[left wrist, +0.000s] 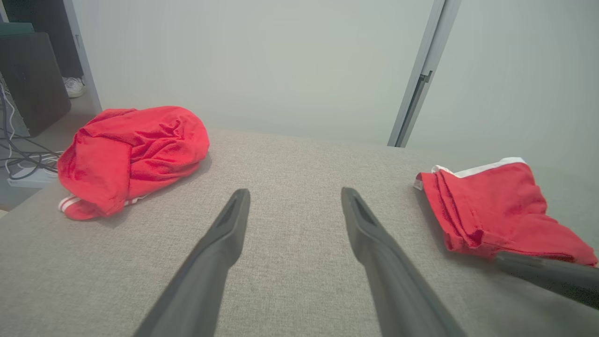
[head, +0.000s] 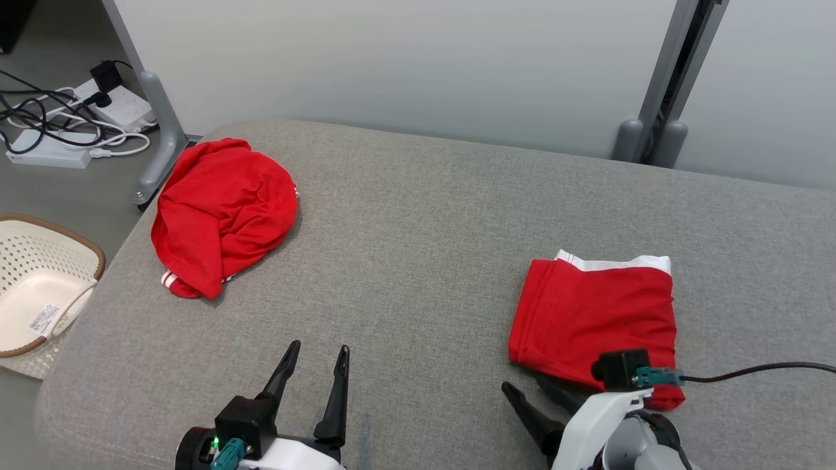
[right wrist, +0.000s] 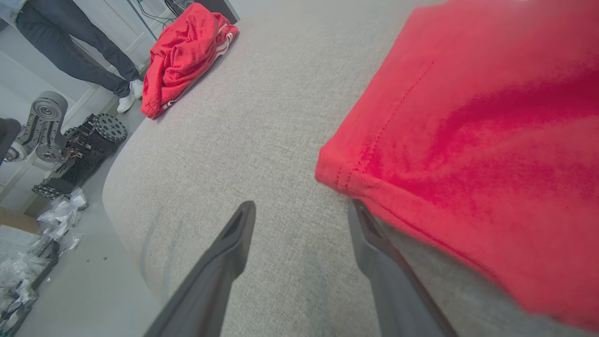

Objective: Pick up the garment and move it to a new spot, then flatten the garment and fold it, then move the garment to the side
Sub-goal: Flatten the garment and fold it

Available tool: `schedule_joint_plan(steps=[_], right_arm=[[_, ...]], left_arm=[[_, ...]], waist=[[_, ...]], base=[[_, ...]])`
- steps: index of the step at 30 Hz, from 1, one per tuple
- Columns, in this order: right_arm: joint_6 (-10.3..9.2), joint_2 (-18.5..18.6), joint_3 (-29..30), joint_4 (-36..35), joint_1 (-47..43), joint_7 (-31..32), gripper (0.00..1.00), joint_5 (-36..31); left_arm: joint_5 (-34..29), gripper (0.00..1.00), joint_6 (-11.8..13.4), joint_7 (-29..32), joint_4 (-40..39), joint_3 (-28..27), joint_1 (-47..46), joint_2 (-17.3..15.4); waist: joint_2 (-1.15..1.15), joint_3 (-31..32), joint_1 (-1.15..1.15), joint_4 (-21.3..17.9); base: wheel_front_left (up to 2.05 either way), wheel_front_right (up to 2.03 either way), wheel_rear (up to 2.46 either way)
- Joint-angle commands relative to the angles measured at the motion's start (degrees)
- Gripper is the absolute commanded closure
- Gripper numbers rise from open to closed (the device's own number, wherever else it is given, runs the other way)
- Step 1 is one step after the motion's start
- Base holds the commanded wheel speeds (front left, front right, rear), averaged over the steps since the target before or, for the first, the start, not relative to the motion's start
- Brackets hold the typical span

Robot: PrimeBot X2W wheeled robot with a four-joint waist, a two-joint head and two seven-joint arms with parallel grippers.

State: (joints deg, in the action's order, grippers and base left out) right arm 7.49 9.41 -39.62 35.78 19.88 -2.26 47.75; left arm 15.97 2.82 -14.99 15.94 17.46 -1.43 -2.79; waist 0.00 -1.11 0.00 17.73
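Two red garments and two grippers were logged, all placed against the grey cushion (head: pixel 418 215).

1. White perforated basket (head: pixel 39 287): stood on the floor off the cushion's left edge.
2. Power strips with cables (head: pixel 65 130): lay on the floor beyond the cushion's far left corner.
3. Crumpled red garment (head: pixel 222 215): lay heaped on the cushion's far left corner, with white stripes showing at its near hem.
4. Left gripper (head: pixel 320 347): was over the cushion's near edge, left of centre. Its fingers were spread wide and held nothing.
5. Right gripper (head: pixel 526 386): was at the cushion's near edge, right of centre. Its fingers were parted over bare cushion fabric and gripped nothing. One finger sat at the folded garment's near hem, touching it or just under it; which could not be told.
6. Folded red garment (head: pixel 594 313): lay flat on the cushion's right part, with a white band along its far edge.
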Motion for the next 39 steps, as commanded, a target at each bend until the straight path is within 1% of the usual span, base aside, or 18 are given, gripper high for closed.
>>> schedule_joint_plan(steps=[1,3,6,11,14,17,20,24,28,31,34,39], right_arm=[[0.0,-0.03,-0.14,-0.25,-0.94,1.62,0.0,1.11],[0.0,0.09,-0.87,-1.22,-1.22,3.53,0.0,1.5],[0.0,0.15,-0.04,-3.11,-1.63,4.62,0.0,3.14],[0.0,1.67,3.87,-7.73,-1.11,4.07,0.0,5.38],[0.0,3.6,6.67,-10.42,-0.7,3.22,0.0,4.31],[0.0,5.76,9.68,-12.17,-0.71,1.61,0.0,1.22],[0.0,6.65,13.56,-12.86,-1.63,-0.78,0.0,-2.03],[0.0,7.46,17.2,-12.68,-3.1,-3.87,0.0,-9.59],[0.0,6.42,21.95,-12.25,-5.06,-7.03,0.0,-16.05],[0.0,4.55,25.47,-12.17,-6.76,-8.86,0.0,-19.51],[0.0,3.12,28.51,-12.17,-8.0,-9.88,0.0,-22.1],[0.0,1.55,30.73,-12.82,-9.09,-10.54,0.0,-25.09]], left_arm=[[-0.29,0.0,-0.19,-0.21,0.05,-0.31,0.34,-0.22],[-0.39,0.0,-0.19,-0.21,0.1,-0.44,0.48,-0.22],[-0.43,0.0,-0.19,-0.21,0.15,-0.68,0.79,-0.22],[-0.53,0.0,-0.17,-0.21,-0.06,-1.16,0.93,-0.21],[-0.42,0.0,-0.14,-0.21,-0.31,-1.32,1.26,-0.22],[-0.37,0.0,-0.19,-0.21,-0.79,-1.48,1.44,-0.22],[-0.12,0.0,-0.16,-0.21,-1.59,-1.74,1.5,-0.22],[0.08,0.0,-0.4,-0.21,-3.01,-2.24,0.96,-0.22],[0.21,0.0,-0.26,-0.21,-4.73,-2.66,0.46,-0.21],[0.14,0.0,-0.14,-0.21,-5.67,-2.93,0.4,-0.22],[0.0,0.0,0.02,-0.21,-6.18,-3.11,0.37,-0.22],[-0.34,0.0,-0.03,-0.21,-6.48,-3.15,0.18,-0.22]], waist=[[0.0,0.1,0.0,-0.1],[0.0,0.22,0.0,-0.31],[0.0,0.53,0.0,-0.9],[0.0,1.26,0.0,-2.53],[0.0,1.65,0.0,-3.75],[0.0,1.94,0.0,-5.07],[0.0,2.04,0.0,-6.5],[0.0,1.79,0.0,-8.16],[0.0,1.07,0.0,-9.58],[0.0,0.59,0.0,-10.4],[0.0,0.23,0.0,-11.0],[0.0,-0.12,0.0,-11.48]], base=[[0.0,0.0,0.0],[0.0,0.0,0.0],[0.0,0.0,0.0],[0.0,0.0,0.0],[0.0,0.0,0.0],[0.0,0.0,0.0],[0.0,0.0,0.0],[0.0,0.0,0.0],[0.0,0.0,0.0],[0.0,0.0,0.0],[0.0,0.0,0.0],[0.0,0.0,0.0]])
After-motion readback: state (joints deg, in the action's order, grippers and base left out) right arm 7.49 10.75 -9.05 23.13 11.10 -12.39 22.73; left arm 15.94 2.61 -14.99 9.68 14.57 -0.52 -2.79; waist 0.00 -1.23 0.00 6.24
